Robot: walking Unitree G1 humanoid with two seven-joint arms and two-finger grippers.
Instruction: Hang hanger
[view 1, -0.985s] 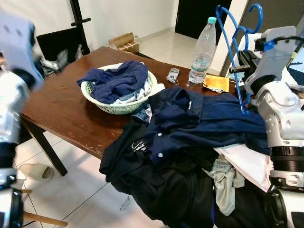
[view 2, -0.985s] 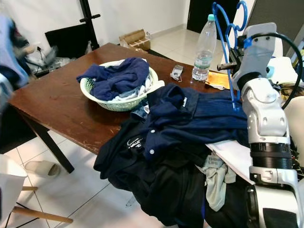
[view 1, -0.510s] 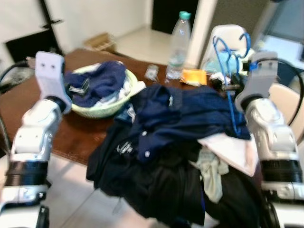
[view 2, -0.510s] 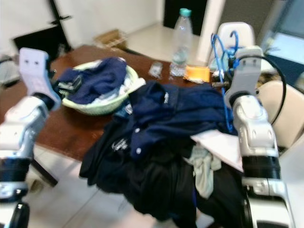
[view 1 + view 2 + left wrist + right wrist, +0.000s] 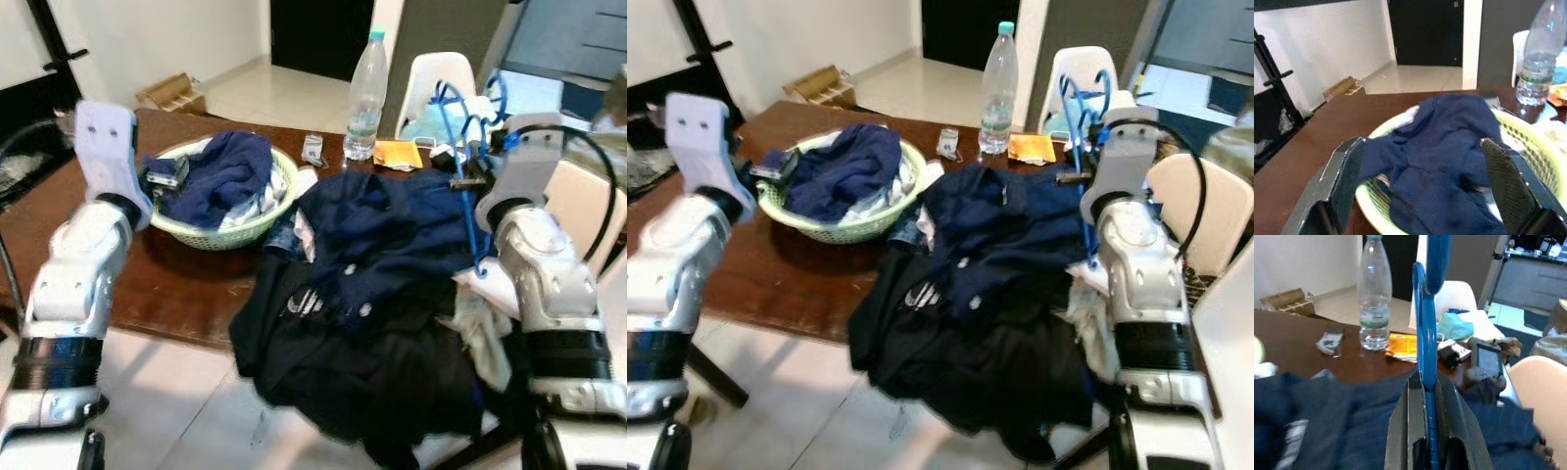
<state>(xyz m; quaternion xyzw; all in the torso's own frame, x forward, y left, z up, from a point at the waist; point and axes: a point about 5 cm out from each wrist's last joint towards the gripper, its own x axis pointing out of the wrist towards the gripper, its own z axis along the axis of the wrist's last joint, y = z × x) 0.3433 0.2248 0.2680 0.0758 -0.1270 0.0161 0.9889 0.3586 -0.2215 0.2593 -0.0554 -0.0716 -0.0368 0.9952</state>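
Hanger, blue and upright, sits clenched in the right gripper above the dark shirts heaped on the counter, lifted clear for carrying, I'd guess, while the left gripper hangs spread wide over the laundry basket.

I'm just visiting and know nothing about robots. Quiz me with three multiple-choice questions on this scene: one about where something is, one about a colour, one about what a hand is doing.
1. Where is the water bottle?
A. on the table's far edge
B. in the basket
C. on the floor

2. What colour is the hanger?
A. red
B. blue
C. white

3. What state is the right hand in?
A. open
B. shut on nothing
C. shut on the hanger

Answers:
1 A, the water bottle stands behind the clothes on the table.
2 B, the hanger is blue.
3 C, the right hand clamps its fingers on the hanger's rod.
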